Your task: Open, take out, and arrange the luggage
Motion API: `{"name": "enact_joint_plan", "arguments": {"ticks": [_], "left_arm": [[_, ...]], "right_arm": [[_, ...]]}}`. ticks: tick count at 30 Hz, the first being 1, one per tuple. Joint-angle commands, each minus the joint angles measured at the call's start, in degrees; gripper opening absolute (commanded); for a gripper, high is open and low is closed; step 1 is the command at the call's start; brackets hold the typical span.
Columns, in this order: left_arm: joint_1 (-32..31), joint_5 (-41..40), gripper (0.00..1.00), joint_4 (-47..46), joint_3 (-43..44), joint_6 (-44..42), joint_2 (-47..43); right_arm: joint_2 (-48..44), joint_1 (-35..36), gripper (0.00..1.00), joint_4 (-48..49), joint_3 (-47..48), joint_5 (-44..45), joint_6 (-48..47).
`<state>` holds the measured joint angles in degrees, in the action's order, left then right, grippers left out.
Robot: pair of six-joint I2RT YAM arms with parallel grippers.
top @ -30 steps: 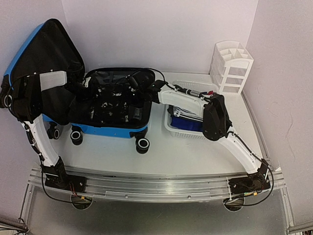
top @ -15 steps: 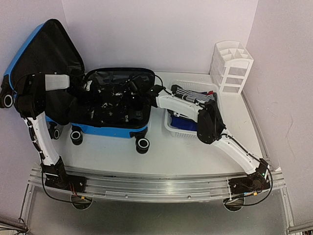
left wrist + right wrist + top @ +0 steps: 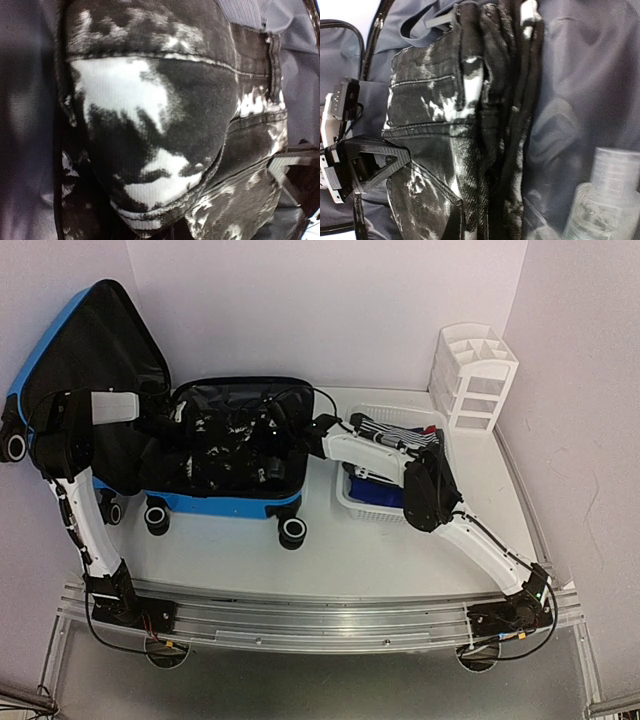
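Luggage [image 3: 225, 503], interior dark and indistinct

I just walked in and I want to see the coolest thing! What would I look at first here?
Probably the big bright blue hard-shell suitcase, lying open on the left of the table with its black-lined lid standing up. The white left arm and white right arm both reach into it, where a black-and-white denim garment lies. Just right of it sits a white perforated plastic basket holding folded clothes.
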<state>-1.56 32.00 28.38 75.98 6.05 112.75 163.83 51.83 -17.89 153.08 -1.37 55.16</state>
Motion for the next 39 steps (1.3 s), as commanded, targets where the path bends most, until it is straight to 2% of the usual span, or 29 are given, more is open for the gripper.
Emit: {"name": "enact_joint_plan", "arguments": {"ticks": [1,20,25,26,28,34,36,39], "left_arm": [[-1.3,4.3,0.0,4.6,4.6,-0.9,-2.8],[-1.4,4.0,0.0,12.3,17.7,-3.3,-9.2],[-1.5,3.7,0.0,12.6,15.5,-3.0,-8.7],[-1.5,3.3,0.02,12.8,14.2,-2.9,-8.6],[-1.5,2.0,0.13,12.9,11.5,-2.8,-8.4],[-1.5,-2.9,0.53,12.0,5.5,-4.5,-5.9],[-1.4,-5.6,0.61,12.3,5.4,-5.8,-3.9],[-1.4,-7.8,0.66,12.3,5.8,-8.2,-1.3]], "right_arm": [[-3.7,1.3,0.0,7.0,-2.1,-1.1,-0.3],[-14.8,-0.3,0.0,12.9,-4.0,2.9,-4.7],[-16.2,-0.9,0.0,13.0,-8.3,3.0,-3.4],[-16.3,-0.9,0.0,13.0,-9.6,2.7,-3.0],[-16.7,-0.9,0.0,12.9,-12.7,2.4,-2.0],[-19.0,-1.0,0.0,12.0,-21.7,3.5,0.0],[-20.0,-1.0,0.0,11.3,-24.2,4.6,-0.1],[-20.7,-1.3,0.0,10.4,-26.8,5.7,-0.2]]}}
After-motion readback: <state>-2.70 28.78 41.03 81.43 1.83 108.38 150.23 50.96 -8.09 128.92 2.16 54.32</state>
